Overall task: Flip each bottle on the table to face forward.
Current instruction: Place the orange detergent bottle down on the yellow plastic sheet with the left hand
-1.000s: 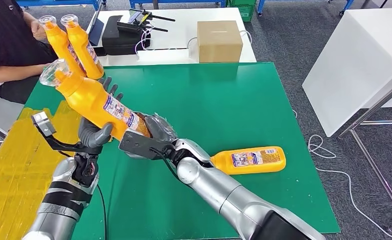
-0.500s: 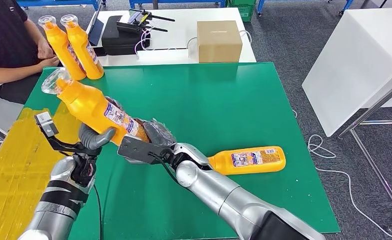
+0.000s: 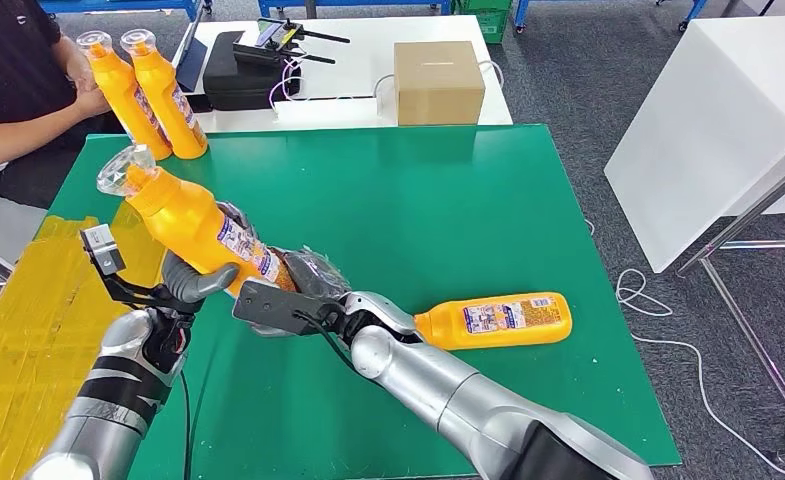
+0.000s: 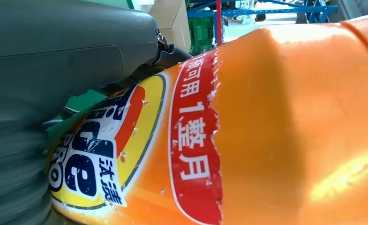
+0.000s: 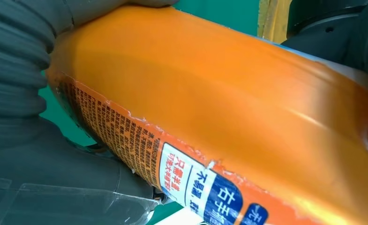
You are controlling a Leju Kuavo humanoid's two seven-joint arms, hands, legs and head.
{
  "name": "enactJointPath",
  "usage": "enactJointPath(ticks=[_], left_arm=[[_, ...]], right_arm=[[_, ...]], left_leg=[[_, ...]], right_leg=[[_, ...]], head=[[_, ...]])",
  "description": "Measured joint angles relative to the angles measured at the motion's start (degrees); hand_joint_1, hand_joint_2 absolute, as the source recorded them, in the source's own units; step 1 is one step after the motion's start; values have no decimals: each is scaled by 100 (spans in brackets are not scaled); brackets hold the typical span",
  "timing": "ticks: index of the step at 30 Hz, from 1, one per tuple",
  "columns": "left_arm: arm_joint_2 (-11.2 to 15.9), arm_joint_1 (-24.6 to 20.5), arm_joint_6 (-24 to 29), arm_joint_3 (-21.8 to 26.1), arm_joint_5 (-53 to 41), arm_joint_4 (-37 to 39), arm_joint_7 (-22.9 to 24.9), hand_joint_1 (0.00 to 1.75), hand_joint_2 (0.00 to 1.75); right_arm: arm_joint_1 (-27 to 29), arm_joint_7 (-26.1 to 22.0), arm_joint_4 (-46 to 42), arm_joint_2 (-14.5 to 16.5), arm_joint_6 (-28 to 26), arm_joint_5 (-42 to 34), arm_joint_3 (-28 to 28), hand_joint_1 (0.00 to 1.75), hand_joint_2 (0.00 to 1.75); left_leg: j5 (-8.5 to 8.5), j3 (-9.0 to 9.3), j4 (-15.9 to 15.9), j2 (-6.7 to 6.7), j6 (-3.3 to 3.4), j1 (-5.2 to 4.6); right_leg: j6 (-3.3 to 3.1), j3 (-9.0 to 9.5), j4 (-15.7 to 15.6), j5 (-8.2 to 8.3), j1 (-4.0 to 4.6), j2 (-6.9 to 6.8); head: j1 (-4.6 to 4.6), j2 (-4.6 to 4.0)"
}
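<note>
An orange bottle (image 3: 190,222) with a clear cap hangs tilted above the green table (image 3: 448,200), cap up and to the far left. My left hand (image 3: 194,281) grips it from below at mid-body. My right hand (image 3: 306,272) holds its base end. The left wrist view has its front label (image 4: 139,154) beside my left hand (image 4: 55,70). In the right wrist view, the bottle's back label (image 5: 172,164) is turned to the camera next to my right hand (image 5: 22,70). A second orange bottle (image 3: 498,320) lies on its side behind my right forearm. Two more bottles (image 3: 118,90) (image 3: 171,95) stand upright at the far left corner.
A person (image 3: 13,90) sits at the far left with a hand by the upright bottles. A white table behind carries a cardboard box (image 3: 438,80) and a black case (image 3: 243,65). Yellow matting (image 3: 28,330) lies left of the green table, and a white stand (image 3: 708,130) is on the right.
The held bottle has come down and a little to the right with both hands on it. The person's hand has moved a little beside the upright bottles.
</note>
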Motion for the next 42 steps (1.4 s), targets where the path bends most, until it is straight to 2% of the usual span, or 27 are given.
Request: enactJointPath(ticks=[2,4,5,8,9,14,20,24,29,34,36,40,42], left_arm=[[7,-9,-4,-14,-2,32,-10,175,175],[13,-10,-7,-20,-4,49,-19,175,175],[16,-10,-8,-21,-6,57,-25,175,175],[19,-22,-4,-21,-10,78,-48,175,175],[22,-33,3,-21,-16,81,-52,175,175],[91,-82,357,-2,-311,69,-113,175,175],[271,-88,1216,333,-1147,-55,-178,175,175],[397,-94,1519,695,-1521,-100,-185,175,175],[586,-81,2455,1127,-2656,-153,-260,175,175],[696,-76,2722,1367,-2993,-164,-280,175,175],[729,-71,3301,1396,-3598,-167,-194,175,175],[985,-2,5298,1404,-6110,-151,390,175,175],[1150,59,5810,1405,-7125,-88,672,175,175]], right_arm=[[-20,2,24,-7,0,-26,48,175,175],[-33,1,43,-10,-1,-39,82,167,175],[-41,-2,53,-10,-5,-42,92,123,175],[-56,-45,87,-10,-72,-1,114,0,44],[-55,-90,103,-11,-134,35,126,0,0],[4,-561,143,-51,-437,531,-40,0,0],[364,-629,-618,-352,-227,1496,-880,0,0],[616,-645,-1147,-508,-134,1713,-1313,0,0],[888,-680,-1695,-757,-129,1880,-1797,0,0],[1028,-706,-2004,-910,-115,1933,-2023,0,0],[1063,-709,-2084,-948,-109,1959,-2067,0,0],[1174,-730,-2297,-1102,-69,1992,-2163,0,0],[1222,-743,-2415,-1203,-35,1989,-2198,0,0]], left_leg=[[0,0,0,1,0,0],[0,0,0,1,0,0],[0,0,0,1,0,0],[0,0,0,0,0,0],[0,-1,0,0,0,1],[0,-2,0,0,0,2],[0,-5,0,5,-1,3],[-1,-2,0,10,-1,4],[0,-4,-1,5,-1,5],[0,-5,-1,0,-1,4],[0,-6,-1,1,-1,5],[-1,-4,-1,9,-1,5],[-1,-4,-1,7,-2,5]], right_leg=[[0,0,0,0,0,0],[0,0,0,0,0,0],[0,0,0,0,0,0],[0,0,0,0,0,0],[0,0,1,0,0,0],[0,1,2,0,-1,0],[0,0,3,0,-2,4],[-1,-1,2,0,0,11],[-1,-1,2,-1,0,6],[-1,0,2,-1,0,2],[-1,0,3,-1,-1,4],[-1,-1,2,-1,-1,10],[-2,-2,1,-1,1,9]], head=[[1,0],[1,0],[0,0],[1,0],[1,0],[2,0],[2,0],[2,0],[0,0],[2,0],[2,0],[1,0],[1,0]])
